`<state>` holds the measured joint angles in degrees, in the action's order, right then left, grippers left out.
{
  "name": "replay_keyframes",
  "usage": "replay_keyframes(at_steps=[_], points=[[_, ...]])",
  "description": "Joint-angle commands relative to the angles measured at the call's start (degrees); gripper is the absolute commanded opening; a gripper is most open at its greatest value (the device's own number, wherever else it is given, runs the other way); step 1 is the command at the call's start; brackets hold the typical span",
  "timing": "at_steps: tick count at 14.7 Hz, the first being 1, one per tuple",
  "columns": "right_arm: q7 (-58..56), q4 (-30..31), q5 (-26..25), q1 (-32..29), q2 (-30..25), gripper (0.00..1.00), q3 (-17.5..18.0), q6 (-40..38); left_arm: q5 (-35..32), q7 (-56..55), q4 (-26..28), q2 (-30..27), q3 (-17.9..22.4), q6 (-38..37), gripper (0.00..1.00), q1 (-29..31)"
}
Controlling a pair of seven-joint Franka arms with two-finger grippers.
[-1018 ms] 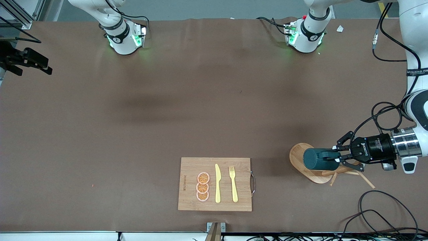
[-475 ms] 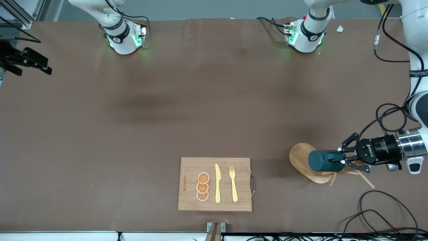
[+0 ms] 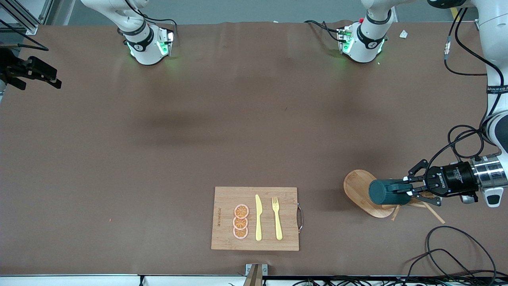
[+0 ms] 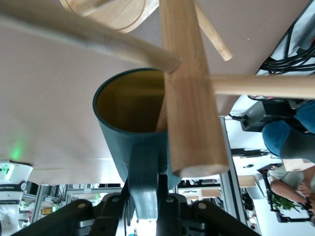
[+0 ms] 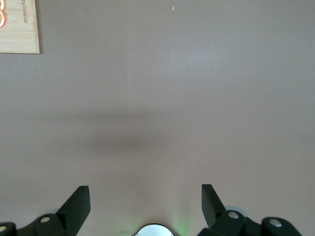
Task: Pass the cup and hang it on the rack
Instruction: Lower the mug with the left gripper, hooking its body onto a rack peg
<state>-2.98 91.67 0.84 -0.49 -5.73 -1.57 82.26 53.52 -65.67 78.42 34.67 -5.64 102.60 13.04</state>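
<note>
Cup at rack.
Clamped sideways in left gripper, peg inside, unreleased; right gripper spread, idle.

It was a robotics lab: two arm bases bolted to a brown tabletop, loose cables, aluminium framing.

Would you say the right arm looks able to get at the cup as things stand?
Probably not: the cup is clamped in the left tool over the rack at the left arm's end, while the right tool waits open above bare table.
</note>
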Motion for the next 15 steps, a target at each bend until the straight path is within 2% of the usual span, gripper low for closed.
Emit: replay_keyframes(at_steps=[1, 6, 12, 13, 14, 15], points=[[-0.80, 1.05, -0.75, -0.48, -1.48, 1.00, 0.52, 0.27, 3.17, 2.56, -0.73, 0.75, -0.51, -0.83, 0.02, 1.63], [-0.80, 0.97, -0.75, -0.39, -1.48, 1.00, 0.60, 0.27, 3.17, 2.57, -0.64, 0.75, -0.51, -0.83, 0.05, 1.63], [-0.89, 0.97, -0.84, -0.39, -1.48, 1.00, 0.60, 0.44, 3.35, 2.57, -0.73, 1.63, -0.60, -0.83, 0.37, 2.07], [-0.89, 0.97, -1.02, -0.39, -1.48, 1.00, 0.60, 0.44, 3.35, 2.57, -0.82, 1.89, -0.60, -0.74, 0.48, 2.07], [-0.89, 0.97, -1.71, -0.39, -1.48, 1.00, 0.60, 0.62, 3.35, 2.57, -0.82, 1.98, -0.68, -0.83, 0.64, 2.07], [-0.89, 0.97, -1.89, -0.30, -1.39, 1.00, 0.60, 0.79, 3.26, 2.57, -0.99, 1.81, -0.86, -0.74, 1.00, 1.99]])
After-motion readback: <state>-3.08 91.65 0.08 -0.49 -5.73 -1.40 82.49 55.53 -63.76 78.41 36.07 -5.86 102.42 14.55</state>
